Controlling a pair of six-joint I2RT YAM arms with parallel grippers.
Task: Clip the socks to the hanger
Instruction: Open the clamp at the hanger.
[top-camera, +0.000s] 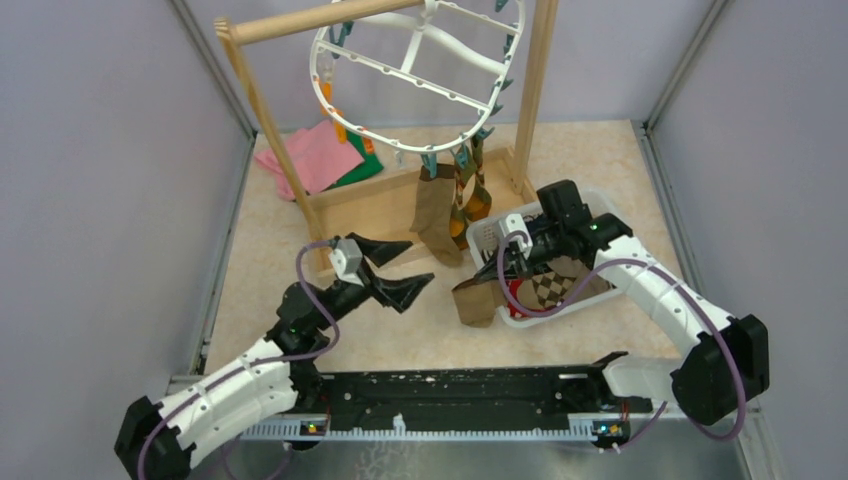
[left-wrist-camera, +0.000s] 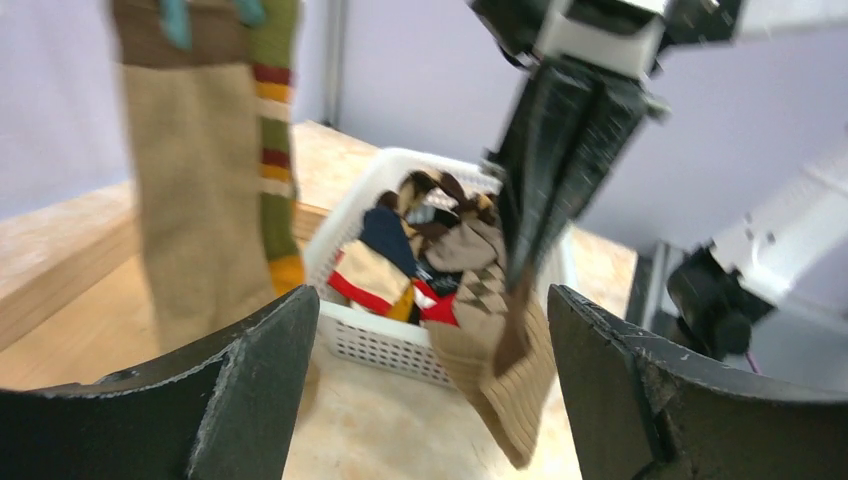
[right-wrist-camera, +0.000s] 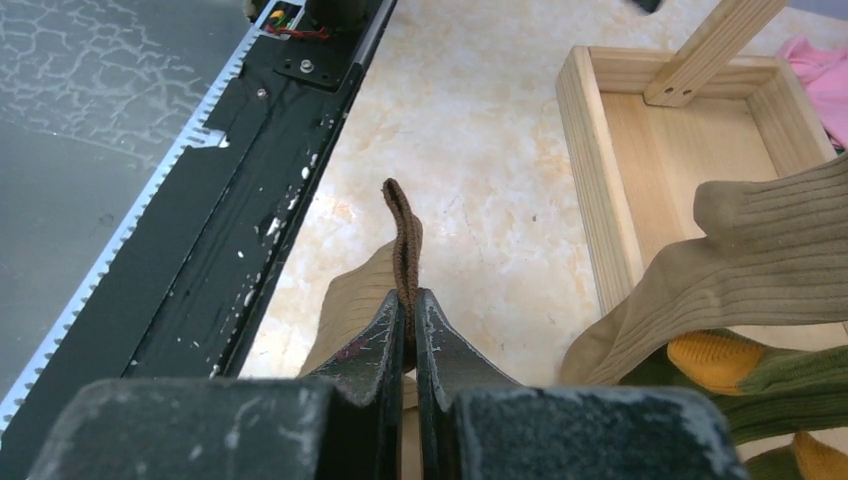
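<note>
Right wrist view: our right end effector (right-wrist-camera: 410, 300) is pinched shut on a tan sock (right-wrist-camera: 403, 225) by its cuff edge, just beside the basket (top-camera: 480, 232). Our left end effector (top-camera: 420, 262) gapes empty. With so thin a pinch, we think the sock could slip free on the lift toward the hanger (top-camera: 418, 84).

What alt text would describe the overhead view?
The right gripper pinches a tan sock dangling beside a white basket of socks; the open left gripper hovers nearby. Behind, a plain sock and a striped sock hang clipped to a white hanger on a wooden rack.
</note>
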